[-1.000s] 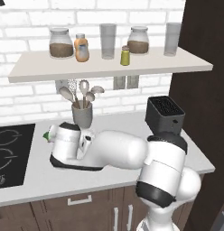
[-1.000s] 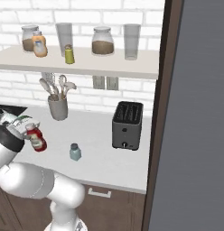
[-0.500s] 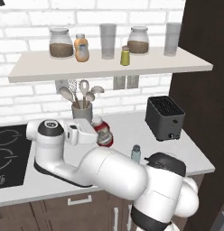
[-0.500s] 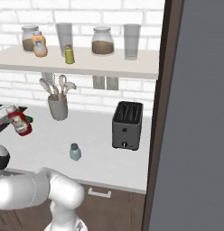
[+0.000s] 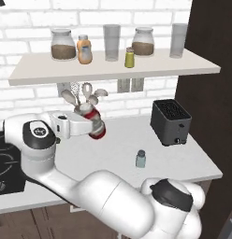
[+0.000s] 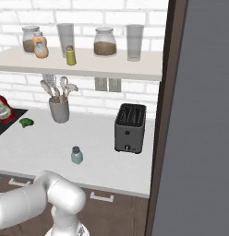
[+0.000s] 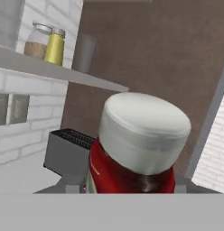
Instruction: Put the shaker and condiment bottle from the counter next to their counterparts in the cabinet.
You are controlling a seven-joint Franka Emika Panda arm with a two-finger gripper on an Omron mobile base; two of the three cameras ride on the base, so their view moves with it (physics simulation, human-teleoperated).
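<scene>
My gripper (image 5: 91, 125) is shut on the condiment bottle (image 5: 96, 128), a squat red bottle with a white label, held tilted above the counter in front of the utensil pot. The bottle (image 6: 2, 109) also shows at the left edge of the right base view, and its pale cap (image 7: 143, 128) looms close in the hand view. The pale blue-grey shaker (image 5: 141, 159) (image 6: 76, 155) stands alone on the counter. On the cabinet shelf (image 5: 113, 71) (image 6: 88, 67) stand the orange bottle (image 5: 83, 49) (image 6: 40, 46) and the yellow-green shaker (image 5: 129, 58) (image 6: 70, 55) (image 7: 55, 46).
Glass jars and two tall tumblers share the shelf. A dark toaster (image 5: 171, 122) (image 6: 129, 128) sits at the counter's right end, and a utensil pot (image 6: 59, 109) stands by the wall. A green vegetable (image 6: 26, 122) lies beside the stove (image 5: 2, 161). A dark tall panel (image 6: 160, 115) closes the right side.
The arm has swung up and to the left, carrying the red bottle higher above the counter. The shaker and the shelf items have not moved.
</scene>
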